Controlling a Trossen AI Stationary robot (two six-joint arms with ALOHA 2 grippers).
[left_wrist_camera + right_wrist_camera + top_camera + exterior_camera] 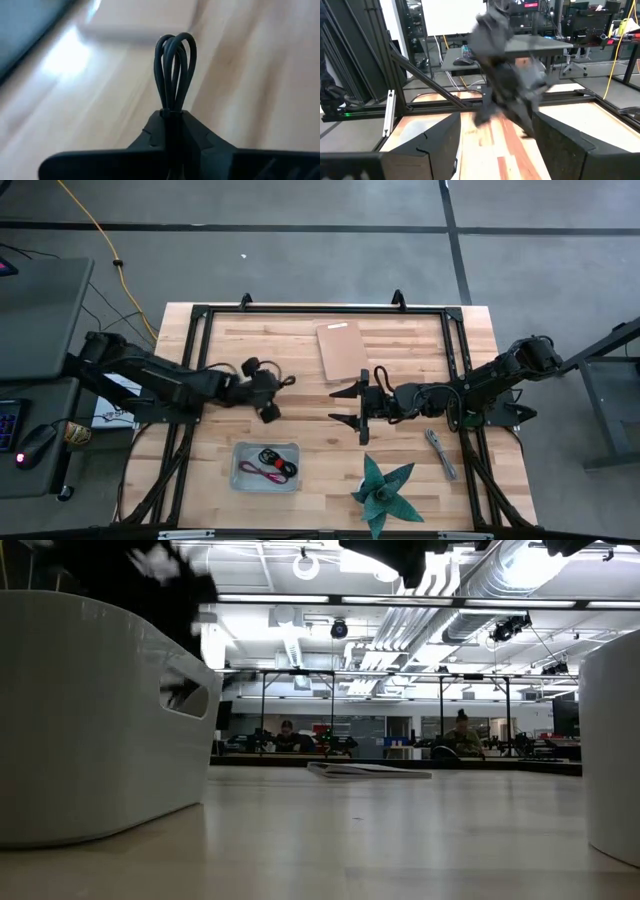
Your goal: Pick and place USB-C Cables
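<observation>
Nearest, along the bench's front edge [330,510], a folded teal paper star [384,492] lying flat, and to its left a shallow pale grey plastic tray [243,452] holding two short coiled cables, one black-and-red [270,456], one pink [262,472]. Just right of the star, a thin grey cable [440,453] stretched out slantwise on the light wood planks, apart from everything else.

Further in, at mid-bench, both dark arms reaching toward each other. Left hand [268,411] beyond the tray's far side, fingers pressed together and pinching a bundled black cable [174,70]; in the left wrist view, looped cord standing up out of the closed fingertips [197,137], tied low with a thin band. The bundle held clear of the wood. Right hand [346,405] to the right of centre, beside the left hand but apart from it, fingers spread wide, nothing between them; in its own wrist view, two dark fingers [432,147] framing the blurred left arm beyond.

Beyond the hands, a flat brown rectangular board [343,350] lying slightly askew near the bench's far edge. Around the whole surface, a black metal frame [320,309]. Past the bench, grey floor with a yellow cord [100,240] trailing across it. In the low view, people seated far back in the room [287,732].
</observation>
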